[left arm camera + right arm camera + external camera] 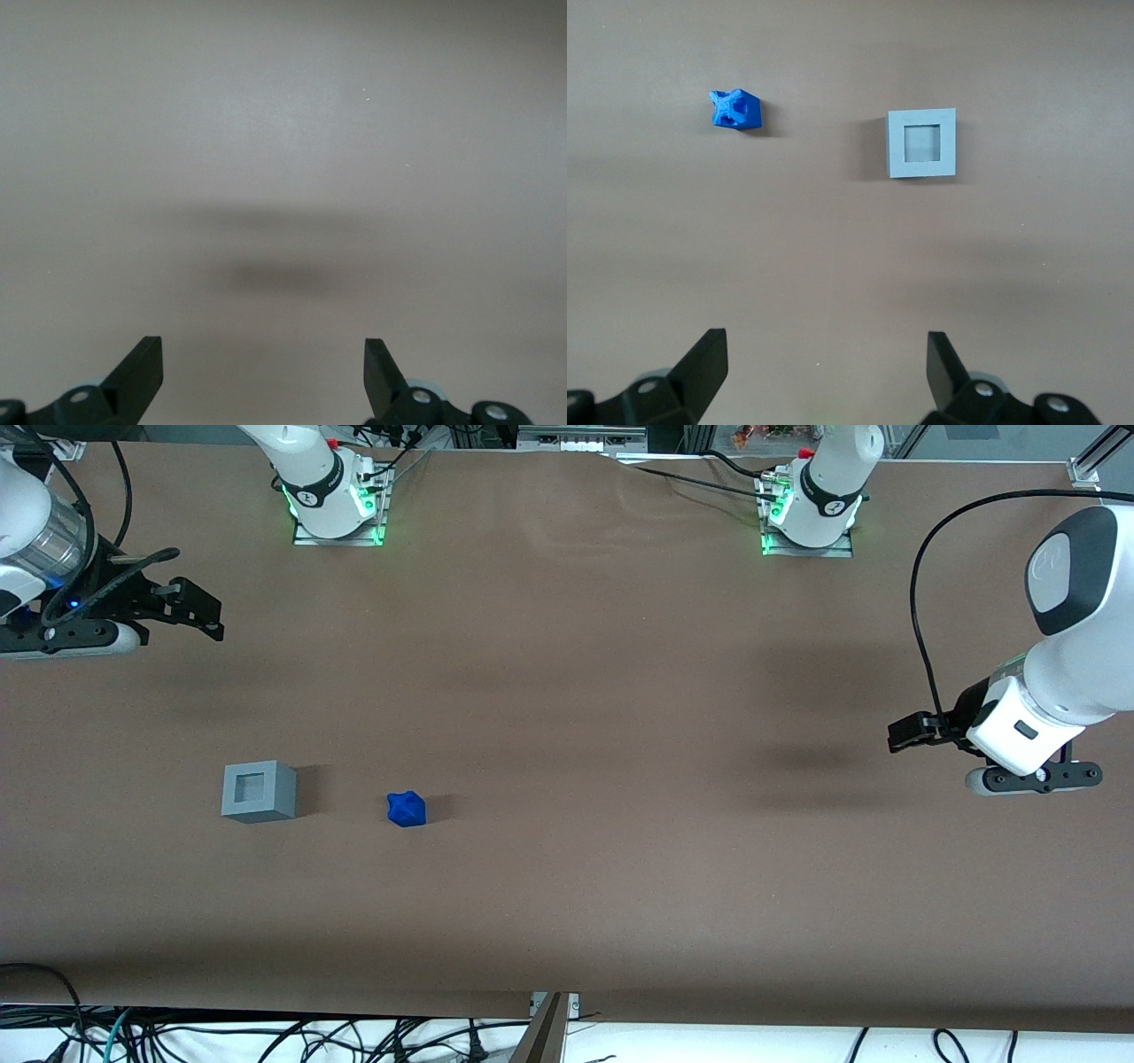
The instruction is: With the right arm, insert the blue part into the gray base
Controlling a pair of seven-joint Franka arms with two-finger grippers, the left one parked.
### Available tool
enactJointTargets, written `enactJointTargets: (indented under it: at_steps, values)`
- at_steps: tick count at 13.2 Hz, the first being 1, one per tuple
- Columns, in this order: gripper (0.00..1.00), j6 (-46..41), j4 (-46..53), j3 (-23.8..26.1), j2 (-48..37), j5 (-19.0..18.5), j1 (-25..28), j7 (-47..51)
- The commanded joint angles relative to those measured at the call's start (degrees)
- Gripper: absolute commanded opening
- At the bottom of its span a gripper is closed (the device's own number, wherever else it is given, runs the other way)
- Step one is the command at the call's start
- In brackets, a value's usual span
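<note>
The gray base (258, 791) (921, 143) rests upright on the brown table, its square recess facing up with nothing in it. Beside it, a short gap away toward the parked arm's end, lies the small blue part (407, 809) (733, 109). The right arm's gripper (199, 608) (827, 361) hovers well above the table at the working arm's end, farther from the front camera than both objects. Its fingers stand wide open with only bare table between them.
The two arm bases (332, 500) (808, 509) are bolted along the table edge farthest from the front camera. The parked arm (1045, 682) hangs over its end of the table. Cables (266, 1036) lie below the near edge.
</note>
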Motion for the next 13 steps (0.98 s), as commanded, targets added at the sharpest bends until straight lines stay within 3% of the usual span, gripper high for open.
enactJointTargets:
  at_steps: [1,13]
  values:
    - [0.99,-0.22,0.67,0.75,-0.02,-1.27,-0.56,-0.85]
    - [0.99,0.13,1.19,0.75,0.24,-3.03,-0.55,-0.59]
